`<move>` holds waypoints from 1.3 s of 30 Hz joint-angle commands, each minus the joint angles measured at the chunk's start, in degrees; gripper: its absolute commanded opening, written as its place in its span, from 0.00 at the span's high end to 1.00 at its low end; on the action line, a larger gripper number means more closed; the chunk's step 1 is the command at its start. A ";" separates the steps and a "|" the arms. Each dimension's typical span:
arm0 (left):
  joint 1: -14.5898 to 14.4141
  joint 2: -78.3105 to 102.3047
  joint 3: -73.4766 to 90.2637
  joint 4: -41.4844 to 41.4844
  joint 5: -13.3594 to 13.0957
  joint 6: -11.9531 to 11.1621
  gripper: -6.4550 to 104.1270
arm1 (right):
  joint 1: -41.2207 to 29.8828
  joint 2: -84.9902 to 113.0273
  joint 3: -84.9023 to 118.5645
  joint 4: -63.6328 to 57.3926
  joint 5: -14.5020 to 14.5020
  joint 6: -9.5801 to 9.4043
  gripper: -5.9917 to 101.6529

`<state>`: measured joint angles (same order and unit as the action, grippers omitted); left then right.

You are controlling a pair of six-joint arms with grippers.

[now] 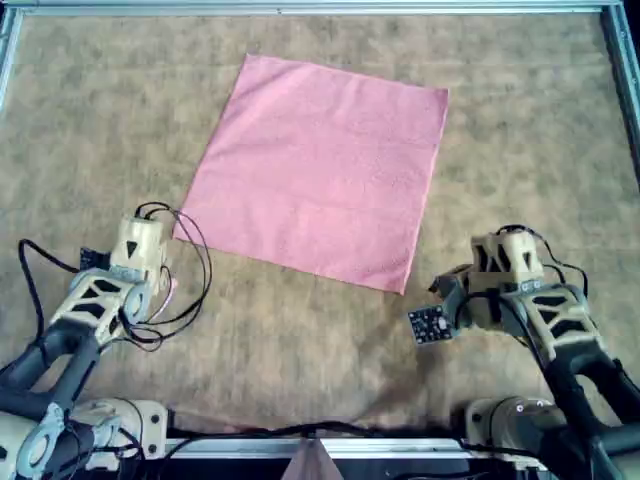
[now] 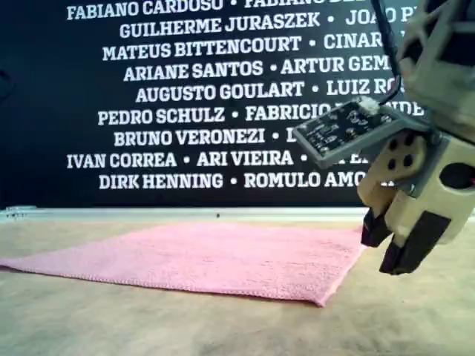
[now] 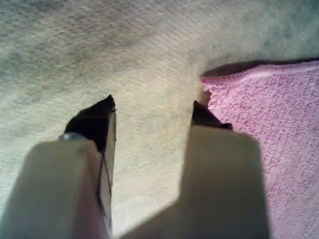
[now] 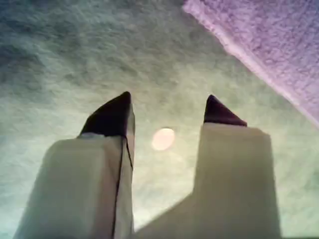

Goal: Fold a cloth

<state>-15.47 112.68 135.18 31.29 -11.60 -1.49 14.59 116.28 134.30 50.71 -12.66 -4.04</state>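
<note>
Across the upper centre of the overhead frame, the cloth (image 1: 318, 172) lies flat and fully spread on the mat-covered table (image 1: 80, 120), no fold yet made; the whole task remains. At lower left in that view, the left hand (image 3: 152, 112) hangs released, one fingertip just beside the cloth's near corner. At lower right, the right hand (image 4: 167, 112), also released, hangs over bare mat near the other near corner, grasping nothing.

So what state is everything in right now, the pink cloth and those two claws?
cloth: spread flat on the mat, unfolded, not gripped.
left gripper: open, empty, one fingertip right at the cloth's corner.
right gripper: open, empty, over bare mat beside the cloth.
</note>
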 commanded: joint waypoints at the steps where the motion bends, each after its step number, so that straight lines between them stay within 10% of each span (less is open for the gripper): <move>1: -1.32 0.44 -3.78 -1.67 0.09 0.00 0.45 | 0.26 -1.32 -5.98 0.70 -0.26 -0.26 0.41; 39: -1.32 -23.12 -21.80 -1.67 0.18 0.00 0.45 | 12.48 -30.50 -18.46 -13.54 0.26 0.70 0.23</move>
<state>-15.73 89.21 116.28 30.67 -11.78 -1.49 26.98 89.03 120.59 41.92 -13.10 -3.16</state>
